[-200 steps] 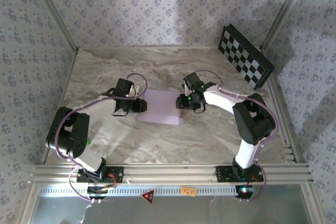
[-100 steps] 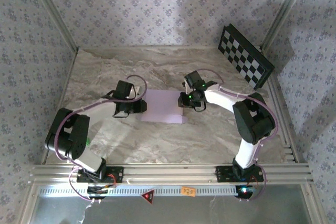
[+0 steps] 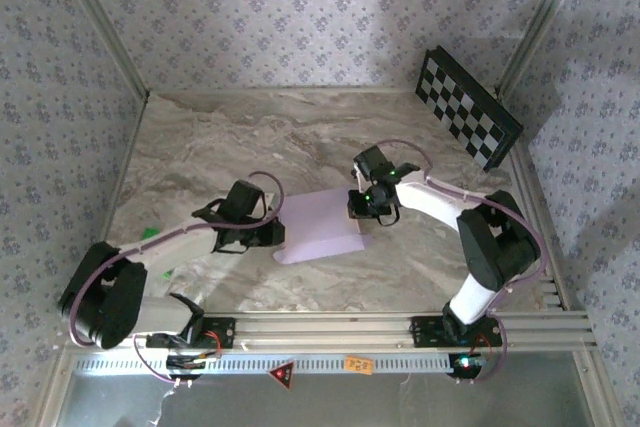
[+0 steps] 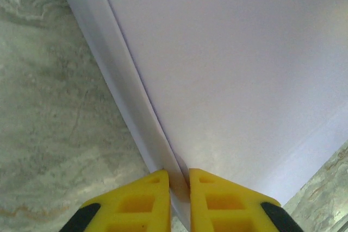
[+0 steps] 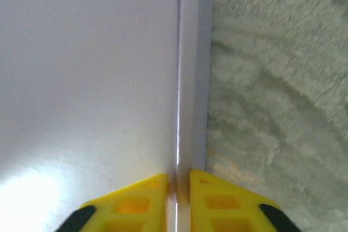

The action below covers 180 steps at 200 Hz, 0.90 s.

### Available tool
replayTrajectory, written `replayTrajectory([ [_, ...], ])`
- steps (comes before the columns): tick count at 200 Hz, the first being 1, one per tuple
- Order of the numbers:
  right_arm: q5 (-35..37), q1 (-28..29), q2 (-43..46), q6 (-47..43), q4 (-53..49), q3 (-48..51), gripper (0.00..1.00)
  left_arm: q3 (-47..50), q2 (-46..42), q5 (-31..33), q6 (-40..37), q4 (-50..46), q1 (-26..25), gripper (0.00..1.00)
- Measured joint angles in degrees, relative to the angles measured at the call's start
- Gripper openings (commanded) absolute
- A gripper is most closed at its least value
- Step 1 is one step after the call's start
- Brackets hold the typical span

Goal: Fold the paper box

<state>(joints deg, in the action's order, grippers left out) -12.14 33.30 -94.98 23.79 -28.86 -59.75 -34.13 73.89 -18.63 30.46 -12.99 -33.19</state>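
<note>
The paper box (image 3: 320,224) is a pale lilac shallow rectangle lying on the marble table, between the two arms. My left gripper (image 3: 277,234) is at its left edge, shut on the upright side wall (image 4: 136,107); the yellow fingers (image 4: 147,199) pinch that thin wall. My right gripper (image 3: 357,205) is at the box's right edge, shut on the side wall (image 5: 190,80) there, with its yellow fingers (image 5: 209,196) on either side of the card. The box's broad lilac face (image 4: 228,63) spreads beyond the left fingers, and the same face (image 5: 87,80) spreads left of the right fingers.
A black-and-white checkerboard panel (image 3: 468,105) leans against the back right wall. The marble table (image 3: 230,137) is ringed by patterned walls, with an aluminium rail (image 3: 330,327) along the near edge.
Both grippers have closed on the box's side walls. The box has shifted toward the near edge and turned slightly, with both arms following it.
</note>
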Motion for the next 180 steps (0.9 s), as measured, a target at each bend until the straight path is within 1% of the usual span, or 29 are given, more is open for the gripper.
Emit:
replayTrajectory([
  [25, 0.35, 1.66, 0.74, -0.74, -1.44, 0.11, 0.38, 0.94, -3.5, 0.15, 0.74, -1.51, -0.7, 0.37],
  [44, 0.83, 2.73, 2.29, -1.66, -2.73, 0.13, 0.45, 0.28, -6.82, 0.94, 0.26, -3.13, -0.7, 0.49],
  [55, 0.83, 2.97, 3.65, -2.05, -3.1, 0.13, 0.47, -0.98, -7.98, 1.53, -1.03, -4.31, -0.59, 0.53],
  [79, 0.79, 2.38, 6.93, -2.89, -3.32, 0.13, 0.49, -5.53, -7.82, 1.46, -4.35, -6.58, 0.92, 0.56],
  [100, 0.79, 1.53, 8.57, -3.58, -3.32, 0.13, 0.5, -11.26, -4.74, 1.22, -9.55, -8.61, 2.49, 0.57],
  [111, 0.79, 1.22, 8.98, -3.87, -3.32, 0.13, 0.52, -15.08, -1.68, 1.01, -13.11, -9.97, 2.93, 0.58],
  [123, 0.76, 0.9, 9.44, -4.26, -3.39, 0.13, 0.57, -19.02, 2.08, 0.74, -16.72, -11.13, 3.21, 0.58],
  [136, 0.81, 0.74, 10.27, -4.9, -3.37, 0.35, 0.6, -23.32, 6.67, -0.11, -20.35, -12.39, 3.41, 0.57],
  [180, 0.98, 0.68, 16.2, -8.33, -3.06, 3.39, 0.62, -35.39, 21.55, -3.91, -29.14, -16.76, 3.69, 0.57],
])
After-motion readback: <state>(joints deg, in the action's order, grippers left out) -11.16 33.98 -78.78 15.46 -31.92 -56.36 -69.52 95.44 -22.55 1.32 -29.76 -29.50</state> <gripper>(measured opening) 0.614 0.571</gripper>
